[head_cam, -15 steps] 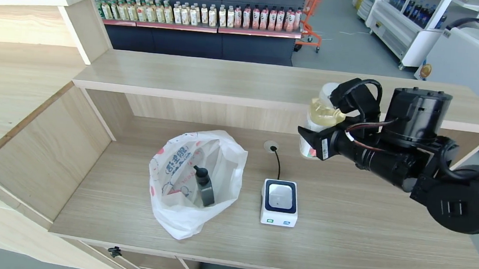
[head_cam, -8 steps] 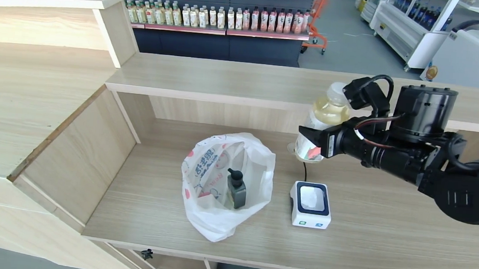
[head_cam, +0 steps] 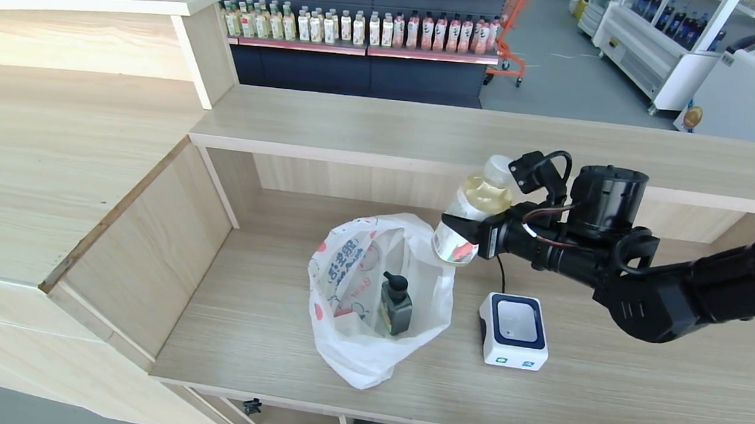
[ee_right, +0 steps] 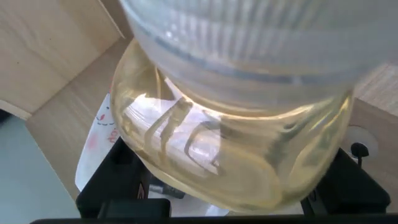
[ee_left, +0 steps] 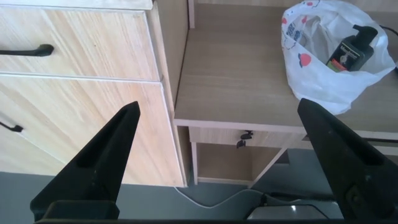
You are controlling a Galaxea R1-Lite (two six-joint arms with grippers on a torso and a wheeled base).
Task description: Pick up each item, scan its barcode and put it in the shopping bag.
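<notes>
Clear glossy plastic bottle, thin crinkly plastic shopping bag, matt wood-grain counter, smooth white plastic scanner.

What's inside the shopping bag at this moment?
A dark pump bottle stands upright inside the shopping bag. The bag's white folds cover its bottom, so anything lying lower cannot be seen. The drink bottle in the right gripper is outside it, near the rim.

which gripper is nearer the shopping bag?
Right. The right gripper, holding the bottle, is up beside the bag; the left gripper is off the front of the counter, far from it.
</notes>
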